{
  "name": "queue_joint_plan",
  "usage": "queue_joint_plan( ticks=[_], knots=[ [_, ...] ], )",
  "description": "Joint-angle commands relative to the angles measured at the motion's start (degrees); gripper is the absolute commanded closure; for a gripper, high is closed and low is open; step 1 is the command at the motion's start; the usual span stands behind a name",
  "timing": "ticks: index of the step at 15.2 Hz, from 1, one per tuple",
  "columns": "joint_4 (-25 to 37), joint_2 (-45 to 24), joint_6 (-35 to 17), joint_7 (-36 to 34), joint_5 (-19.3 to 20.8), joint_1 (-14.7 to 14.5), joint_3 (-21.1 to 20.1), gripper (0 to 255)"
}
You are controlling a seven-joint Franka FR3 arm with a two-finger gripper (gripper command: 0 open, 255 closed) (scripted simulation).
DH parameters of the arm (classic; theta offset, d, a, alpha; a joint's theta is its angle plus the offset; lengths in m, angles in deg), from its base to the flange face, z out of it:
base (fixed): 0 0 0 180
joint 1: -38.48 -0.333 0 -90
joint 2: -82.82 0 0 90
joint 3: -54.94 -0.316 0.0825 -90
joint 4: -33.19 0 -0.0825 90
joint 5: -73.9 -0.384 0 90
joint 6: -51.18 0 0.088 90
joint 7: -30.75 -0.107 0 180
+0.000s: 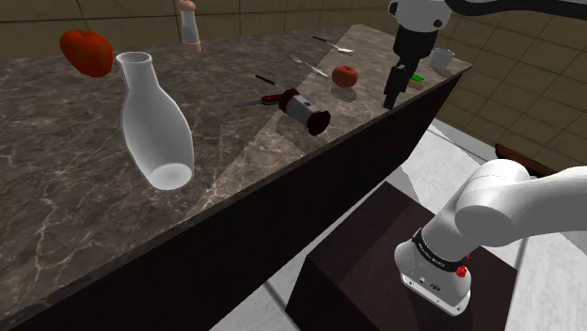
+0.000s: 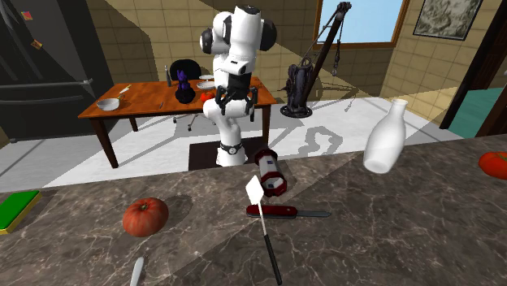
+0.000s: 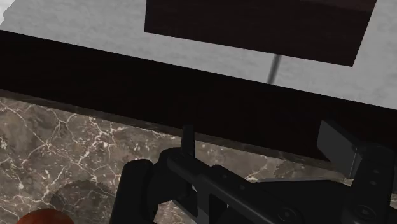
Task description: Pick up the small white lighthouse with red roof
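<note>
Small white lighthouse with dark red roof lies on its side on the brown marble counter — just beside a red pocketknife. Black two-finger gripper hangs well apart over the counter's edge — fingers spread, empty.

Polished veined marble counter, smooth white vase

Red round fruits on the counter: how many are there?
2. One red fruit sits beyond the toppled lighthouse, toward the shoulder view's right; the other red fruit at its upper left, behind the white bottle. None seems hidden.
</note>
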Motion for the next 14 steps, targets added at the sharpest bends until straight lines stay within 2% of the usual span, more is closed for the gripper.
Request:
queue_joint_plan(
  ticks=[1, 7, 14],
  knots=[
    [0.0, 0.0, 0.0, 0.0, 0.0, 0.0, 0.0, 0],
    [1.2, -9.0, -10.4, -8.2, -3.5, 0.6, -3.1, 0],
    [6.3, -21.4, -21.2, -17.2, -5.3, 1.6, -6.3, 0]
  ],
)
